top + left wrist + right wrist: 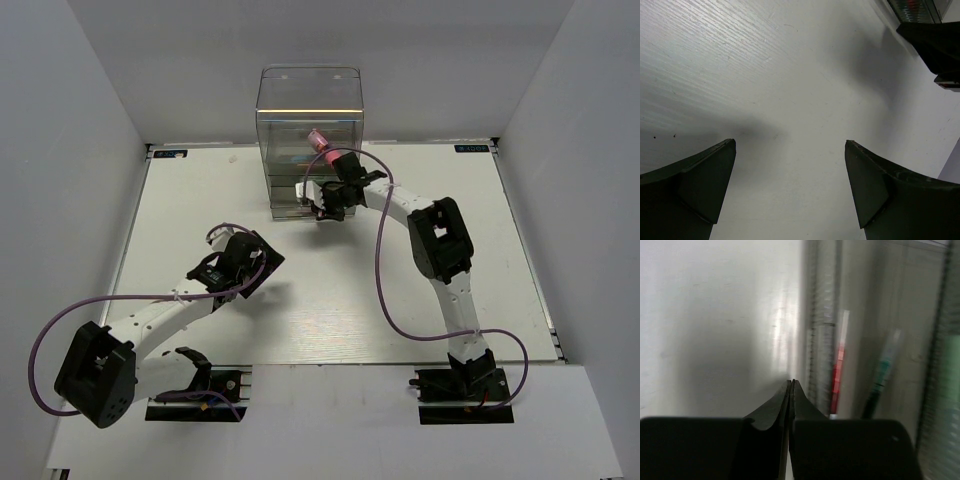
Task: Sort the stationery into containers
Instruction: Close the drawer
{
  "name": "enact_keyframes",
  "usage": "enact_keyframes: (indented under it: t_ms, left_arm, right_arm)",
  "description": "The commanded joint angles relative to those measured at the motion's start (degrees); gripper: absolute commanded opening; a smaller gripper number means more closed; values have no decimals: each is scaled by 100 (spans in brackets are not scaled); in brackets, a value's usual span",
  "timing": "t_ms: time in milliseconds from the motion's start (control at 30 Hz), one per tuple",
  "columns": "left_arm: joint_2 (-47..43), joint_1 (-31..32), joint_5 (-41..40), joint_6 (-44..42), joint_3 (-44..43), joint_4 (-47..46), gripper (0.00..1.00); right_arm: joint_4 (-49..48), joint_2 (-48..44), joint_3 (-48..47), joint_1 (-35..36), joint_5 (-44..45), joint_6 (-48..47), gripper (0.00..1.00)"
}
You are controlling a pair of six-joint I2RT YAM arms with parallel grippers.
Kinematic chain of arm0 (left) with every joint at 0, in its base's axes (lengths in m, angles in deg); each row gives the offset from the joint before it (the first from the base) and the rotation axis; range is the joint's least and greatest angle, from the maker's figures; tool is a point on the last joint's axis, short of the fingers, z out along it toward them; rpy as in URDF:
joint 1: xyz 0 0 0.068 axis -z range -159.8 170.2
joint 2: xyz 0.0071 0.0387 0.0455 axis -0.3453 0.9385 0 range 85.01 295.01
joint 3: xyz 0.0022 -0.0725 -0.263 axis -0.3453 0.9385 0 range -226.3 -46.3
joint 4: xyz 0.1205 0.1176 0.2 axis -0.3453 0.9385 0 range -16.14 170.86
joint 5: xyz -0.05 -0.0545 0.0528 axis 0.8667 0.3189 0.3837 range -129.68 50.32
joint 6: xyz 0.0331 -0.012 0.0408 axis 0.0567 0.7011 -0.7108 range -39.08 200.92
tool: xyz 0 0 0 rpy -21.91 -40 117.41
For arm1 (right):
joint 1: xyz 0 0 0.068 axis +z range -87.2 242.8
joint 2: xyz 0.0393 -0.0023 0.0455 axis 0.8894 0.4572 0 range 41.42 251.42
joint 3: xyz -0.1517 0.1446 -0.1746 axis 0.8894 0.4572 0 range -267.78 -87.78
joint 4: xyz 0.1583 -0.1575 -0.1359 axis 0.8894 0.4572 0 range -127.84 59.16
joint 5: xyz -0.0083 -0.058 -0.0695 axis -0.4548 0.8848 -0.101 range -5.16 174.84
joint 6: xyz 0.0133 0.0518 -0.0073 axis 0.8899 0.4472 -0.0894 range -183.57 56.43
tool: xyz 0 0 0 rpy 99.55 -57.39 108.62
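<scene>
The tall clear box organiser [308, 120] stands at the table's far middle. A stubby pink cylinder [319, 139] shows in its upper compartment. My right gripper [322, 205] is shut and empty, right at the organiser's lower drawers. In the right wrist view the shut fingertips [791, 384] sit beside the clear drawer fronts [822, 330], with a red pen [838, 365] and a green pen [883, 369] behind the plastic. My left gripper [262, 268] is open and empty, low over bare table. Its two fingers [700, 175] frame white tabletop in the left wrist view.
White walls close in the table [200, 200] on three sides. The right arm's cable [380, 260] loops over the table's middle. In the left wrist view the right gripper's dark body [935, 45] and the organiser's base [915, 9] show at the top right.
</scene>
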Motion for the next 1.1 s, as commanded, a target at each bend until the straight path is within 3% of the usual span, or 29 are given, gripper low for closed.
enact_keyframes:
  t_ms: [0, 200, 600, 667, 800, 867, 1000, 1067]
  left_arm:
    - [-35, 18, 20, -66, -200, -64, 99]
    - [-35, 18, 20, -66, -200, -64, 99]
    - [-139, 18, 20, -66, -200, -11, 99]
    - [-140, 18, 20, -13, -147, -11, 99]
    - [-193, 18, 20, -13, -147, -11, 99]
    - [-254, 18, 20, -13, -95, -63, 99]
    - [-377, 18, 20, -75, 20, -309, 99]
    - [-377, 18, 73, -276, 20, -484, 99]
  right_arm:
    - [-1004, -98, 38, 42, 683, 678, 0]
    - [-2298, -72, 336, 147, 2280, 1523, 0]
    - [-3205, 25, 460, 279, 3356, 1550, 0]
    - [-2812, -89, 530, 244, 3015, 1541, 0]
    - [-1696, -1087, 1039, 182, 763, 1156, 0]
    - [-1640, -1415, 1794, 104, 404, 1128, 2]
    - [-2044, -2365, 2735, 68, 314, 2189, 55]
    - [-2106, -2655, 2982, -19, 559, 3005, 62]
